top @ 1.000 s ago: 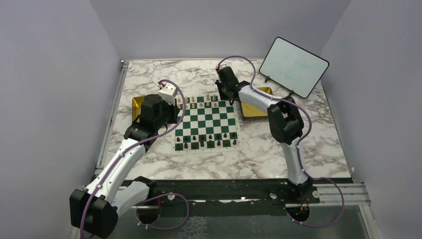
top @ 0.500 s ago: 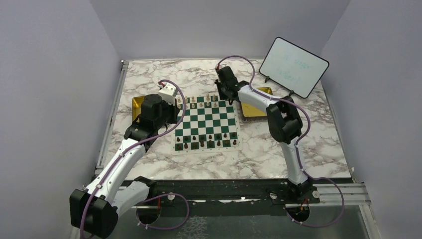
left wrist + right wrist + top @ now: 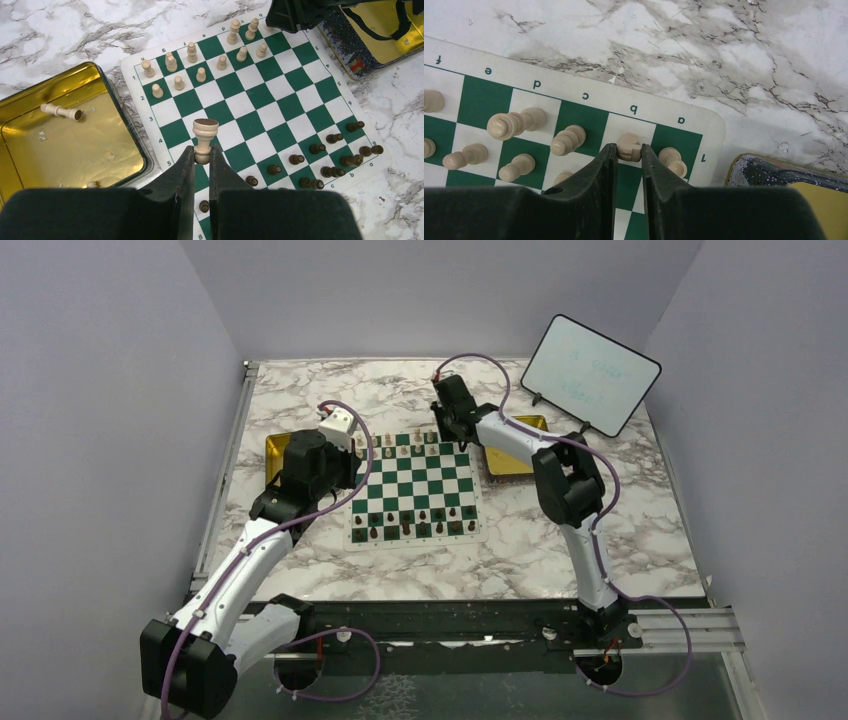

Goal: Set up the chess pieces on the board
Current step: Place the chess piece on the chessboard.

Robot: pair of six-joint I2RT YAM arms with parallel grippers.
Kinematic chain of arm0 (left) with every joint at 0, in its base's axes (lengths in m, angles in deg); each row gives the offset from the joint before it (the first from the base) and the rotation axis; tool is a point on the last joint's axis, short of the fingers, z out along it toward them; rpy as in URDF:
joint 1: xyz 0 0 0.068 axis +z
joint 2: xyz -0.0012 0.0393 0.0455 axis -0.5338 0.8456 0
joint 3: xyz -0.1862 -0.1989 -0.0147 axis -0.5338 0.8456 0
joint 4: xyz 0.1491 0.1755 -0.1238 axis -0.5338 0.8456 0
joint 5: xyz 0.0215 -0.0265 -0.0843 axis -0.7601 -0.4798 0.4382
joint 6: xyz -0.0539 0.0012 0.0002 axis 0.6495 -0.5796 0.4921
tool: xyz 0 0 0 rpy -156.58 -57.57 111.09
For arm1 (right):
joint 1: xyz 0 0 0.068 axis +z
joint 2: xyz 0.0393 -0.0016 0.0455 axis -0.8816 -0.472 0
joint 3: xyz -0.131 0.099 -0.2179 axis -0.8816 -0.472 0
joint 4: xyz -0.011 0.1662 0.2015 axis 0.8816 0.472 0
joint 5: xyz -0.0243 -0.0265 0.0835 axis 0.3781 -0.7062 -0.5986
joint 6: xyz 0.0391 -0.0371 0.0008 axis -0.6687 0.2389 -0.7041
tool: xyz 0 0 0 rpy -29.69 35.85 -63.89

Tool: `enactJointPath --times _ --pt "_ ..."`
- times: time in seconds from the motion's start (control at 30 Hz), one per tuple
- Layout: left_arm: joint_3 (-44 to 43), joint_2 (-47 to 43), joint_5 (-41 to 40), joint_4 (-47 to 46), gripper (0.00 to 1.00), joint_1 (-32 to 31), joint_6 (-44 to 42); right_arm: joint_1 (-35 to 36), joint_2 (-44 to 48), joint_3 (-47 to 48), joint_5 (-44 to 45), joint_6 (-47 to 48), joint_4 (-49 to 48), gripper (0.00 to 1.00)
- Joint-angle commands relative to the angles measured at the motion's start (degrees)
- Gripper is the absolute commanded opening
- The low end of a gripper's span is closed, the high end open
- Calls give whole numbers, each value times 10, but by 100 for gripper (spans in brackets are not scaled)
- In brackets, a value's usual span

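The green-and-white board (image 3: 420, 485) lies mid-table. Cream chess pieces (image 3: 221, 62) stand on its far rows and dark ones (image 3: 325, 150) on its near rows. My left gripper (image 3: 201, 152) is shut on a cream piece (image 3: 205, 131), gripped by its thin end with the round base toward the camera, above the board's left side (image 3: 272, 117). My right gripper (image 3: 629, 149) is at the board's far right corner. Its fingers are open around a cream piece (image 3: 629, 142) standing on the white square by the letter b, next to a corner piece (image 3: 672, 160).
A gold tray (image 3: 60, 145) left of the board holds a cream piece lying on its side (image 3: 60, 111). A second tray (image 3: 510, 455) sits to the board's right, close to my right gripper. A whiteboard (image 3: 590, 372) stands at the back right.
The right arm has shifted slightly left over the board's far right corner. The left arm and its held piece have not moved.
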Motion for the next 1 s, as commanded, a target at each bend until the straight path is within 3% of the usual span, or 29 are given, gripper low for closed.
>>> enactJointPath --times 0.0,0.53,0.73,0.97 --pt "5 -9 -5 -14 6 -1 -6 4 -17 15 9 5 -8 27" --pt "5 -7 3 -14 6 -1 -4 4 12 54 13 3 34 44" --pt "5 3 35 -20 6 -1 3 4 68 33 13 10 48 46" --pt "-13 25 126 -28 8 -1 42 4 191 -62 -42 19 31 46"
